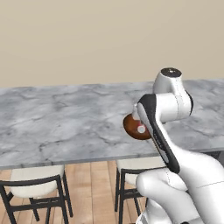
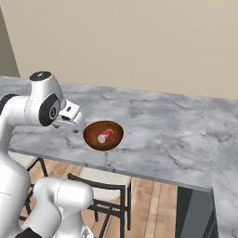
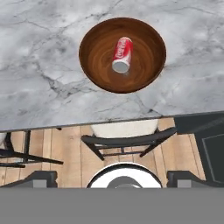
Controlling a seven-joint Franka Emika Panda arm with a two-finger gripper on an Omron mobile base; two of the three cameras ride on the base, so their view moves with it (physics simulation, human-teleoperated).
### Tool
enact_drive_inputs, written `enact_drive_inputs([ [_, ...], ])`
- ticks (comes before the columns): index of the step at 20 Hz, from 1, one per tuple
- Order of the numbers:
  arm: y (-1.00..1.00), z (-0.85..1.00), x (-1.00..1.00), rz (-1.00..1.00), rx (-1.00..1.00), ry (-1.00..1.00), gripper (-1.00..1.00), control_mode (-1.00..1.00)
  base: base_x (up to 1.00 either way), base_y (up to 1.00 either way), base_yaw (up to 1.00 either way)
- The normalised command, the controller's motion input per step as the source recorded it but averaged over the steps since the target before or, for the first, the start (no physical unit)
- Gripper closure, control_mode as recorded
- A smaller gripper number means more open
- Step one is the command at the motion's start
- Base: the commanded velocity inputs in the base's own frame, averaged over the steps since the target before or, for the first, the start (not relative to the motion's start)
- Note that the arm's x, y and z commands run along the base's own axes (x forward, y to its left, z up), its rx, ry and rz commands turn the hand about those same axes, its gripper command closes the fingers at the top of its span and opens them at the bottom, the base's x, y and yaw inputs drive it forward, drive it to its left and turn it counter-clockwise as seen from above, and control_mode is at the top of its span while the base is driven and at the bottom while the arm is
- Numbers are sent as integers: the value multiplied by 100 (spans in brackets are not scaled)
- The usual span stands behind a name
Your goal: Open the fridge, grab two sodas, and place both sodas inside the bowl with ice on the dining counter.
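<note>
With one soda can [image 3: 122,54] lying on its side in the wooden bowl [image 3: 94,65], upper centre of the hand view, the job looks half done.
Gripper [image 2: 74,122] fingers spread wide and empty, left of the bowl on the marble dining counter [image 2: 167,135]; a careless swing could knock the bowl.

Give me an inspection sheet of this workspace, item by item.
Surface: dining counter, grey veined marble.
Job's things: bowl near the counter's front edge; one soda lying on its side inside it.
Clutter: nothing seen.
Grippers: gripper drawn back over the floor before the counter, jaws open, holding nothing.
Cables: nothing seen.
Surroundings: chairs tucked under the counter, wooden floor, beige wall.
</note>
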Motion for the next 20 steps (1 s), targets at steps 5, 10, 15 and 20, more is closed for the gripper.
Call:
enact_drive_inputs([
  [5, 1, 12, -100, -3, 0, -26, -100, -100, 0, 0, 0],
  [10, 3, 5, -72, 0, 0, -22, -100, -100, 0, 0, 0],
  [15, 2, 0, -2, 0, 0, 0, -100, -100, 0, 0, 0],
  [20, 0, 0, 0, 0, 0, 0, -100, 100, 0, 0, 0],
])
